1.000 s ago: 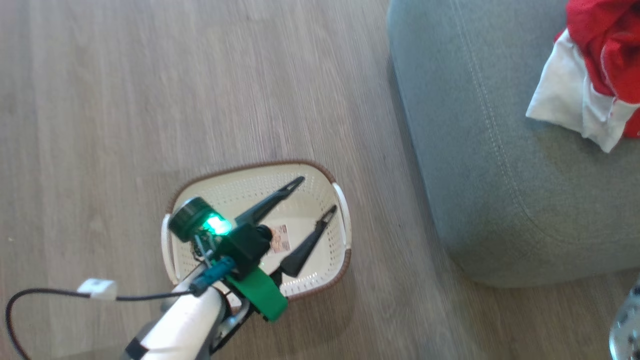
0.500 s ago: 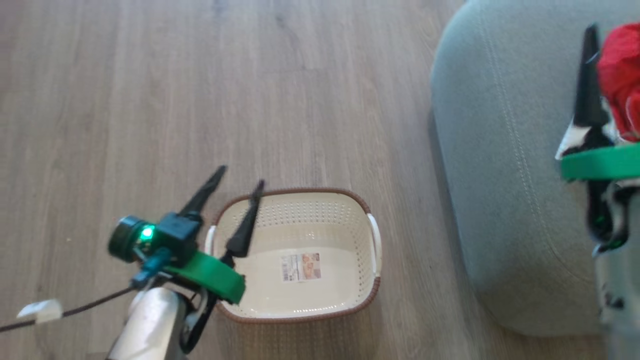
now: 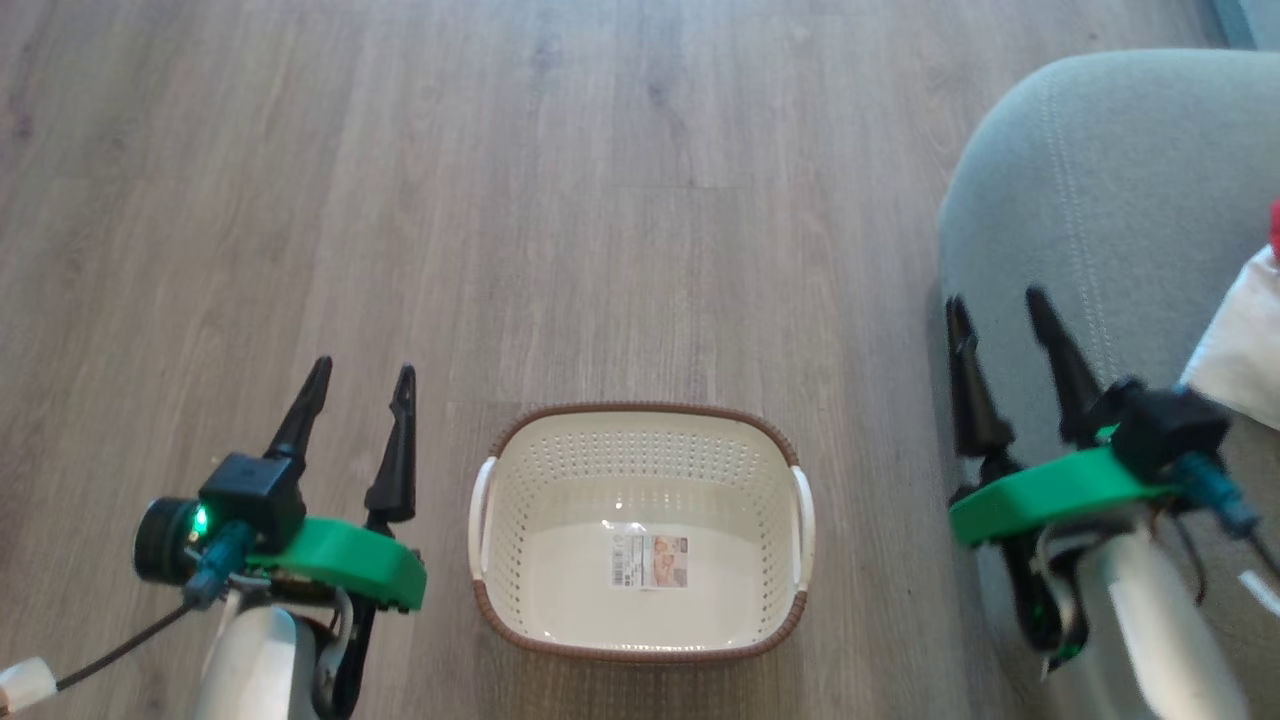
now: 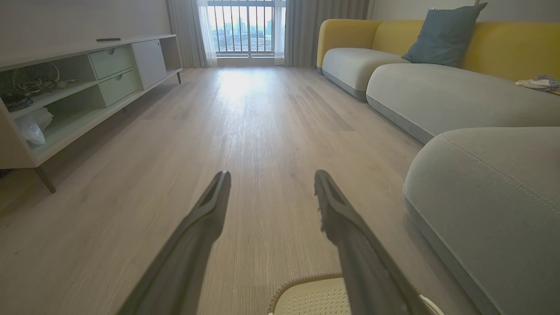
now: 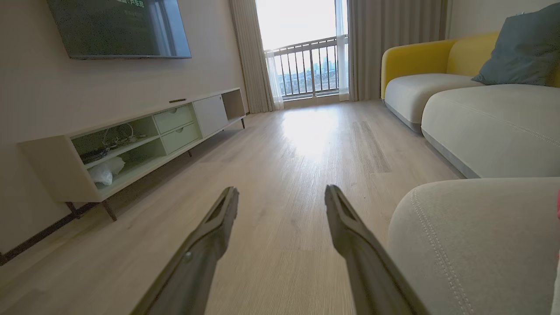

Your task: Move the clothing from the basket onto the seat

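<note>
Down on the wooden floor [image 3: 600, 200] sits the basket [image 3: 640, 408], sticker [image 3: 650, 560] showing inside. Left pincer [image 3: 363, 366] hangs just beside it, spread wide, gripping nothing; right pincer [image 3: 995, 298] likewise, by the seat [image 3: 1100, 180] edge, where the clothing [image 3: 1245, 350] lies.

1. You see a pale wood floor [image 3: 600, 200] running to the far wall.
2. Along one wall you have a low cabinet [image 4: 118, 65]; a white bag [image 4: 30, 129] lies on its lower shelf.
3. A TV [image 5: 118, 26] hangs above it.
4. Far off, your window [image 4: 245, 26] sits between curtains [image 5: 245, 52].
5. A blue pillow [image 4: 442, 35] leans on a yellow backrest [image 4: 512, 48].
</note>
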`<state>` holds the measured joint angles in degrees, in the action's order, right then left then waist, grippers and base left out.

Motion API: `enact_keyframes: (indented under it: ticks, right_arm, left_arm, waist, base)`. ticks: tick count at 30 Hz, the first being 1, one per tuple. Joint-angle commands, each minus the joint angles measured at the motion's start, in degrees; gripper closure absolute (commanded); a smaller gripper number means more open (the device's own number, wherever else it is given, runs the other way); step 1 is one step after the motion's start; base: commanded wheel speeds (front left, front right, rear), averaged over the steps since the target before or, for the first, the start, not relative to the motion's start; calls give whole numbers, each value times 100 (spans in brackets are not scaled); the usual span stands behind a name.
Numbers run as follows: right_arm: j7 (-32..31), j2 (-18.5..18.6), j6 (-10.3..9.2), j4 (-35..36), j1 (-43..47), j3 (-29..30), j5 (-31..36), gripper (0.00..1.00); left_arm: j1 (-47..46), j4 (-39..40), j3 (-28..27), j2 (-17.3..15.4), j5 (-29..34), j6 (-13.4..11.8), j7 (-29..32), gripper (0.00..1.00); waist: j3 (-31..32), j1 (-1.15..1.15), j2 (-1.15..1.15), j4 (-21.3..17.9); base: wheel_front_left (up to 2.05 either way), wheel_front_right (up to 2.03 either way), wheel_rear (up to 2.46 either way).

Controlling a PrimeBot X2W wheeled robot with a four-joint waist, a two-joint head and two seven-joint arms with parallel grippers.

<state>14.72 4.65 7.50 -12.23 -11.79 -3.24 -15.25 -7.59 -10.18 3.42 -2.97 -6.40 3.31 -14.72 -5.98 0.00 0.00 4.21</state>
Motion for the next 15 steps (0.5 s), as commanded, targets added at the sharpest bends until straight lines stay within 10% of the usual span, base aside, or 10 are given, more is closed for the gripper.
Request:
enact_keyframes:
  ticks: [1, 15]
  right_arm:
    - [28, -64, -1, 12, 10, -195, 93, 0]
    - [28, -175, -1, -495, 225, -397, 284, 0]
  left_arm:
    - [-62, 177, -217, -5, 40, -12, -28, 0]
    - [159, -8, -80, 8, 139, -39, -28, 0]
  waist:
    - [31, 0, 0, 100]
    - [172, 0, 0, 271]
  base:
    - [0, 0, 0]
    - [0, 0, 0]
